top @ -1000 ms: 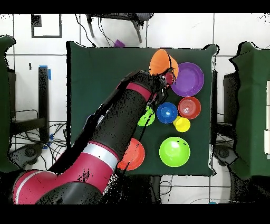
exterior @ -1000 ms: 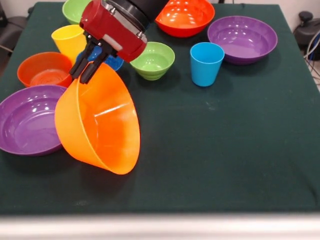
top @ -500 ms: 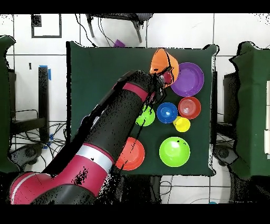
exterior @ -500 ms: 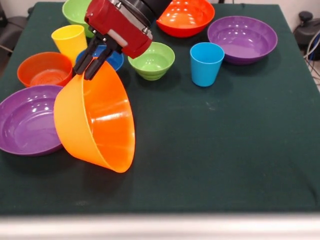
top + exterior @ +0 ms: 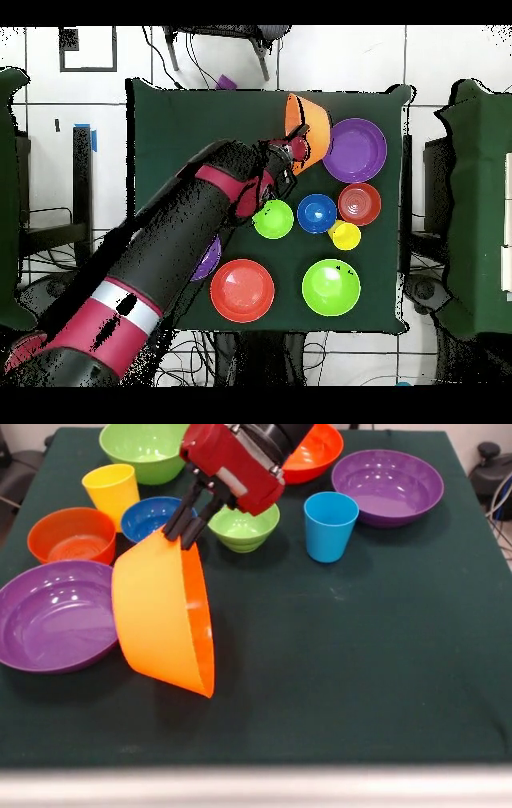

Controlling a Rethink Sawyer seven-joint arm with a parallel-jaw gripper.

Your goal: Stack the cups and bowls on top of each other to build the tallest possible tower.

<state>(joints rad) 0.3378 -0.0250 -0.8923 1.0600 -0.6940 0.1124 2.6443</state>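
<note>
While a glossy purple bowl (image 5: 52,614) sits far left, the gripper (image 5: 184,530) pinches the rim of the big orange bowl (image 5: 164,620), tipped on edge beside it. Right stand a smooth blue cup (image 5: 330,525) and a second purple bowl (image 5: 388,484).

Since a second ago, the gripper (image 5: 183,532) is shifted rightward in the front view, away from the yellow cup (image 5: 111,493). The orange bowl (image 5: 164,620), clamped at its rim, is turned further on edge, so its inside is mostly hidden.
</note>
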